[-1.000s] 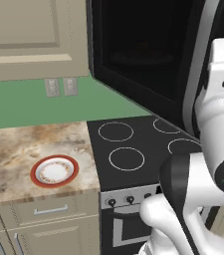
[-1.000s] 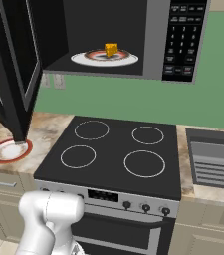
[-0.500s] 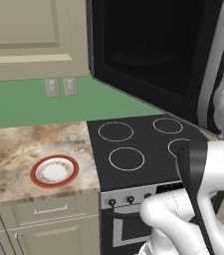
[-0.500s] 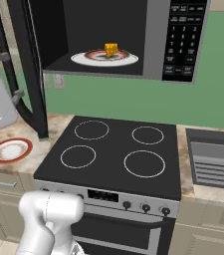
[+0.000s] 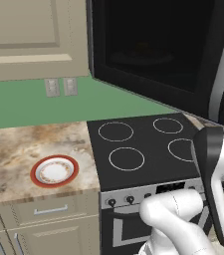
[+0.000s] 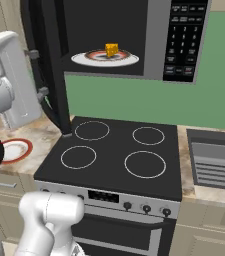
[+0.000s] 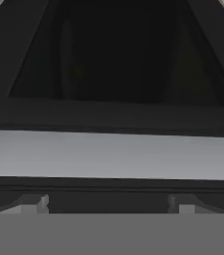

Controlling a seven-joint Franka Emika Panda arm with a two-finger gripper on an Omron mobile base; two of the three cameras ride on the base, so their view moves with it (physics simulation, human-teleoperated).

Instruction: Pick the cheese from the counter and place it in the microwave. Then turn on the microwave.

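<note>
Hand view is showing the gripper (image 7: 108,205) at the bottom, its two dark fingertips (image 7: 34,203) standing wide apart with nothing between them; it is holding no object. Directly ahead of it, the silver trim of the microwave door (image 7: 108,154) is running across the frame, with the dark window above it.

Right base view is showing the microwave (image 6: 134,40) mounted above the stovetop (image 6: 114,155), its door (image 6: 46,65) swung open to the left. Inside, the cheese (image 6: 112,49) is sitting upright on a white plate (image 6: 86,58) resting on the floor of the cavity. The button panel (image 6: 184,40) is occupying the right side of the microwave front. The white arm (image 6: 6,85) is standing just beside the outer face of the open door.

Below and left, the desk (image 6: 34,135) is carrying a red-rimmed plate (image 6: 15,150) near the stovetop's edge. A sink (image 6: 216,162) is lying to the right of the stovetop.

Left base view is showing the same red-rimmed plate resting on the desk, left of the black stovetop, with the open door hanging overhead.
</note>
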